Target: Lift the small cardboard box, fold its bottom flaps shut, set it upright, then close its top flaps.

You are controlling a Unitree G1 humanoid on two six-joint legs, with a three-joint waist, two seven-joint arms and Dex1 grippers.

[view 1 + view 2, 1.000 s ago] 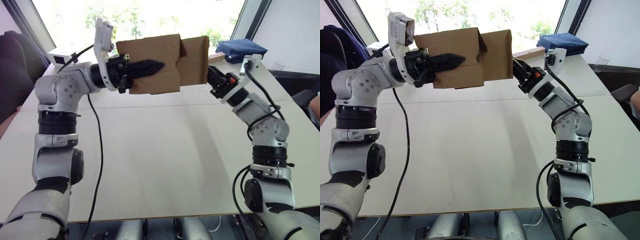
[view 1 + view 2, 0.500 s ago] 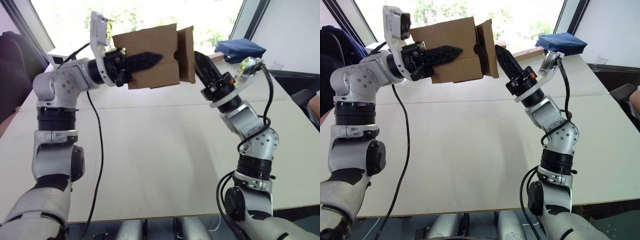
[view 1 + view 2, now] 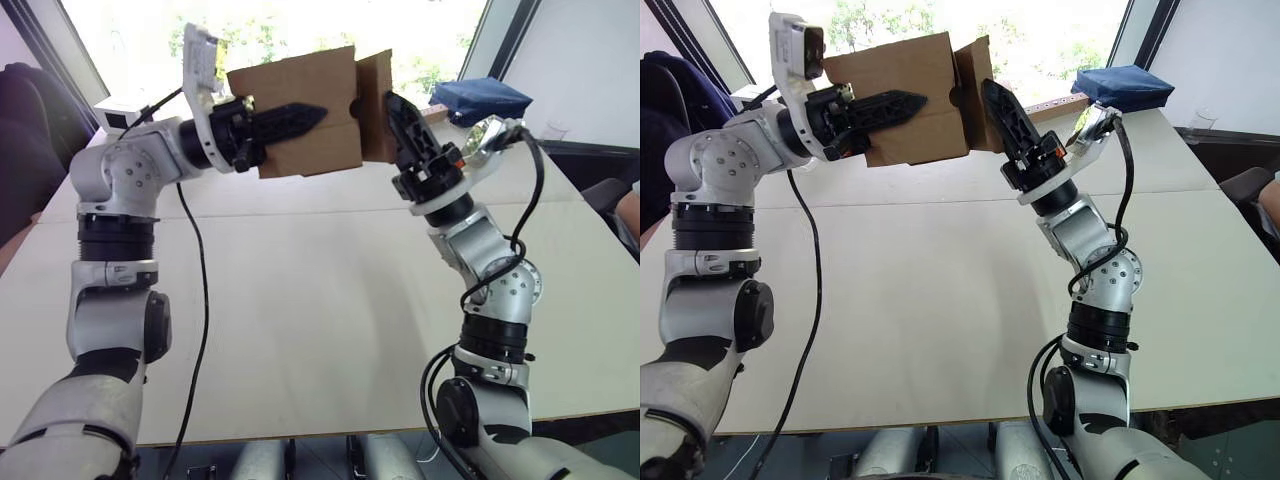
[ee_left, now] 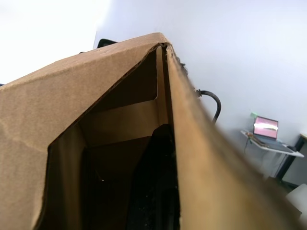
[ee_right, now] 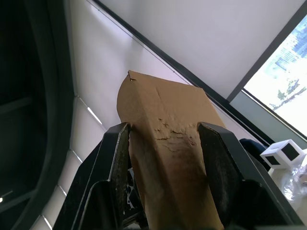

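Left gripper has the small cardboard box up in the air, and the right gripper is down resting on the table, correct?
Not quite. The left gripper does hold the small cardboard box in the air, but the right gripper is not on the table: it is raised at the box's right end, against the open flap. The right wrist view shows that flap between its fingers.

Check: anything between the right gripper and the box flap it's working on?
Nothing visible. The right gripper is already at the open flap at the end of the small cardboard box, with the flap between its fingers in the wrist view. The left gripper holds the box in the air above the table.
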